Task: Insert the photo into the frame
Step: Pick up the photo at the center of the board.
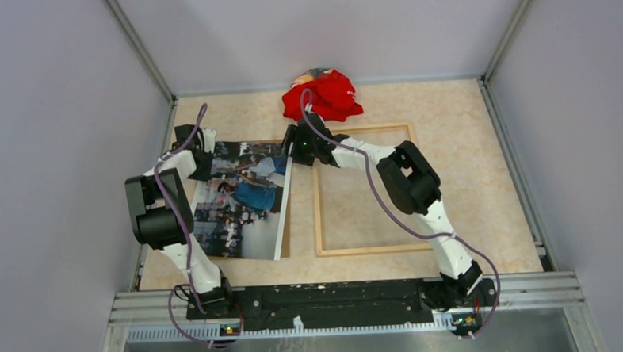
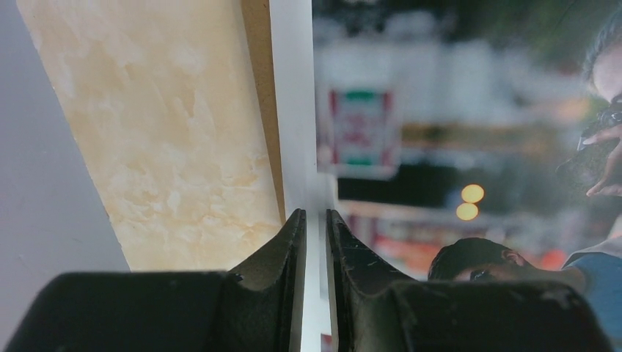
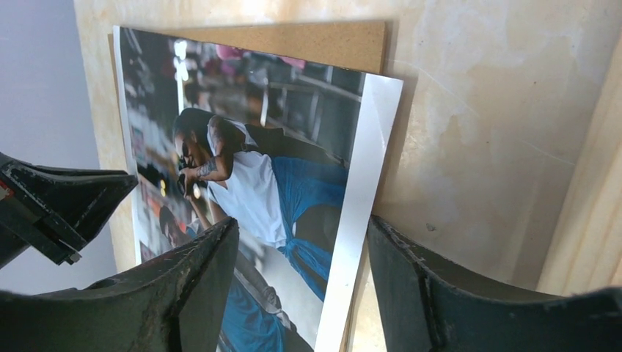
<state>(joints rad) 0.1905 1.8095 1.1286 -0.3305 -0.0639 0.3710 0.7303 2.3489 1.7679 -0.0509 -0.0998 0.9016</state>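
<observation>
Jaws of the left gripper (image 2: 316,220) pinched the white border of the glossy rectangular colour photo (image 1: 242,199) at its 11 o'clock corner. It lay on a brown backing board (image 3: 323,44) on the beige surface (image 1: 467,185), the thin light-wood rectangular frame (image 1: 367,250) at its 3 o'clock. The right gripper (image 3: 302,235) gaped wide astride its 1 o'clock corner.

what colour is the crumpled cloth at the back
The cloth is red; top external view shows it best.

Just beyond the right end effector (image 3: 301,224) a red cloth (image 1: 325,94) bars the way; on its right side the frame (image 1: 318,215) surrounds bare counter (image 1: 365,201). The left end effector (image 2: 315,216), pinching the photo (image 1: 242,199), has the wall (image 1: 69,155) close at its left.
</observation>
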